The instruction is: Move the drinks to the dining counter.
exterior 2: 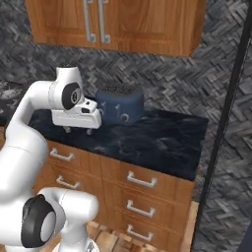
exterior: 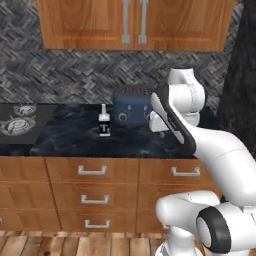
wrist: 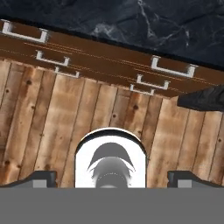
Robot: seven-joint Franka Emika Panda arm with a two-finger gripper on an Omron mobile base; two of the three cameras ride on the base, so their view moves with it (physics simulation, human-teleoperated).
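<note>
The gripper (exterior 2: 77, 130) hangs above the near edge of the black marble worktop (exterior: 75, 137), pointing down at the drawers and floor, with its jaws wide apart and nothing between them. 1 drink, the clear square bottle (exterior: 104, 123) with a white cap, stands upright on the worktop, just left of the blue toaster (exterior: 131, 110) and well apart from the gripper. The hand seems held high to stay free of the counter before reaching for it.
</note>
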